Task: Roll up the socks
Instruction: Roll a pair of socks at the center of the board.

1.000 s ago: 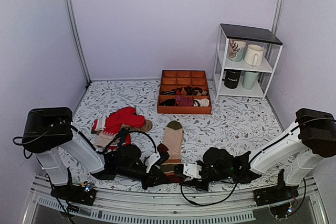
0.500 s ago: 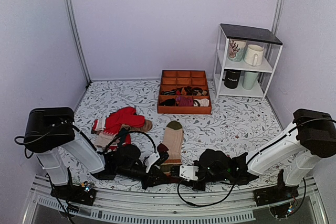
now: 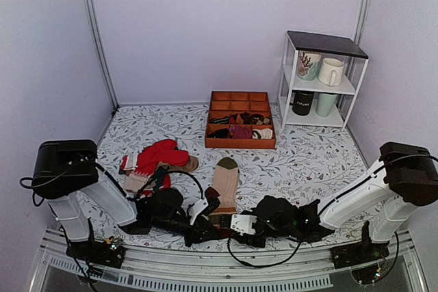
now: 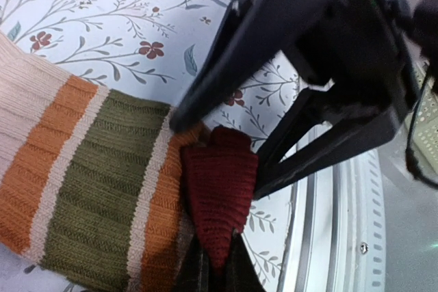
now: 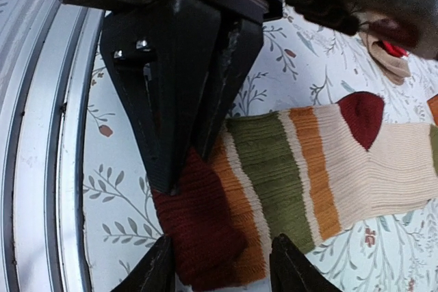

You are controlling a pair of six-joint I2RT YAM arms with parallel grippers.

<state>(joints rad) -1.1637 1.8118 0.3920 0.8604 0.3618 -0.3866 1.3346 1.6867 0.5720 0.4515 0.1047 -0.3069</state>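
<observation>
Near table (image 3: 315, 162) edge, cuff of socks (image 3: 224, 181) pinched by left hand (image 4: 217, 266), right hand (image 5: 222, 268) open astride

Only readable txt: short white word printed on the black mug (image 3: 302, 102), lower-left spot on the white rack (image 3: 327, 44) at back right of table (image 3: 308, 162). Looks like "FITURE", all caps; tiny in top view, so letters approx.
</observation>
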